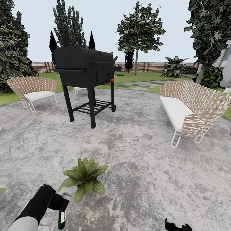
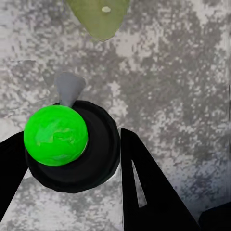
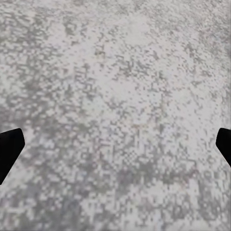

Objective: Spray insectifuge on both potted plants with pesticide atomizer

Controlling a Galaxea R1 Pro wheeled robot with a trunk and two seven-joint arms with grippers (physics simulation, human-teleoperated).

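— Where is the pesticide atomizer [image 1: 61,217]?

— The left gripper [image 1: 59,205] has its fingers [image 2: 144,187] clamped on it, just beside the potted plant [image 1: 84,178] on the side nearer the robot. The left wrist view looks down on the bottle's round dark top with its bright green cap, and the pale nozzle points toward a speckled leaf of that plant.

— And the plant itself?

— It sits on the mottled grey patio [image 1: 138,154], a low rosette of pointed green leaves; its pot is hidden under them.

— What of the other arm?

— The right gripper [image 1: 178,224] hangs well to the right of the plant at the frame's lower edge. Its dark fingertips [image 3: 9,149] stand far apart over bare paving, holding nothing.

— What lies beyond the plant?

— A black barbecue grill [image 1: 85,73] stands well behind it. A woven chair [image 1: 32,88] is behind and left of the plant, a woven bench [image 1: 189,107] behind and right. Past those come lawn, trees and a slatted wooden fence [image 1: 150,66].
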